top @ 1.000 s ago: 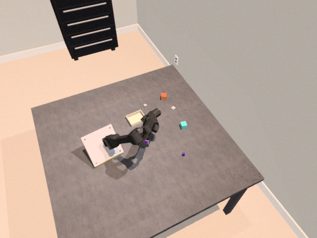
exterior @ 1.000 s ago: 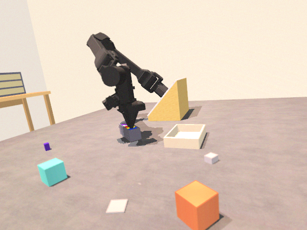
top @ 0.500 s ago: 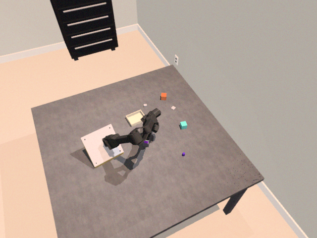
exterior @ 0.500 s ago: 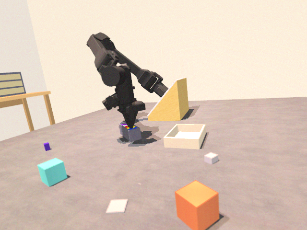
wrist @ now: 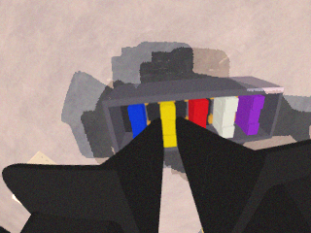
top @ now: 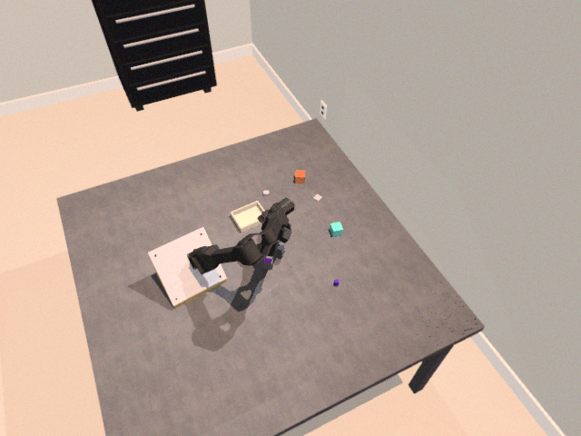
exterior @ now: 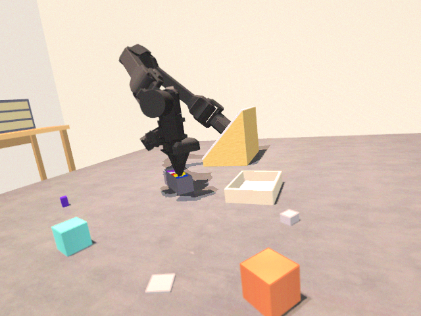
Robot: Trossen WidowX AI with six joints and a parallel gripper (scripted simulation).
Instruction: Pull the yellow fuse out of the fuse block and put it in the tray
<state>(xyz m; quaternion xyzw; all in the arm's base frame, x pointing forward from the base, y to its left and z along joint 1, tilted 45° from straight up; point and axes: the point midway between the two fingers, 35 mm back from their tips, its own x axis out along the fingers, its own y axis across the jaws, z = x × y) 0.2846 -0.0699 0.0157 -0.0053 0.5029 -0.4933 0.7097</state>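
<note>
The grey fuse block (exterior: 185,186) (wrist: 194,87) stands on the table. In the wrist view it holds a row: a blue fuse (wrist: 137,118), the yellow fuse (wrist: 168,112), a red fuse (wrist: 197,113), a white fuse (wrist: 225,116) and a purple fuse (wrist: 250,115). My gripper (exterior: 179,174) (wrist: 168,123) points down and is shut on the yellow fuse, with one fingertip on each side of it, between the blue and red fuses. The yellow fuse is in its place in the row. The cream tray (top: 236,222) (exterior: 249,196) stands beside the block and looks empty.
A wedge with a white slanted face (top: 171,267) (exterior: 227,155) stands behind the tray in the exterior view. An orange cube (top: 300,177) (exterior: 270,282), a teal cube (top: 336,229) (exterior: 72,236), a small purple piece (top: 336,282) (exterior: 64,201) and two small whitish pieces lie around the table.
</note>
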